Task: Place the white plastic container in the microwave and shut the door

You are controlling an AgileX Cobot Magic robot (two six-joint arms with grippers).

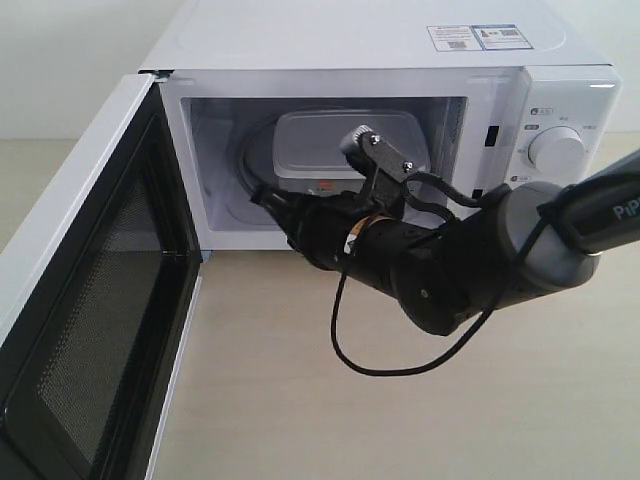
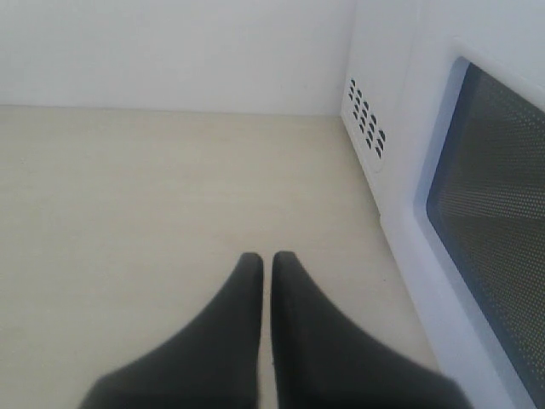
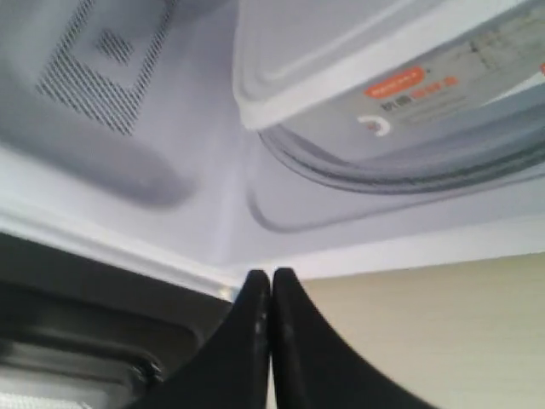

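Big white microwave (image 1: 300,40) fills the back of the bench, and its door (image 1: 85,270) is swung wide out to the left, black mesh face toward us. That is sensible, since the cavity has to be open for the load. And the load is in: the white plastic container (image 1: 330,145) lies flat on the turntable (image 3: 409,166), well inside toward the back wall, with nothing gripping it.

The right arm (image 1: 500,250) reaches across to the cavity mouth, and the right gripper (image 3: 271,285) has its fingers pressed together, empty, low at the front sill. I'd say placing is done and the door is what remains.

The left gripper (image 2: 266,268) sits outside the door beside its window, fingers drawn together with only a hairline between them. That looks a handy spot for pushing it shut.

Hard to see: the wrist hardware covers the container's front edge from out here. The arm masks the lower knob, so only the upper knob (image 1: 558,150) shows. The door's far edge is cropped, and the container's label is too blurred to read.
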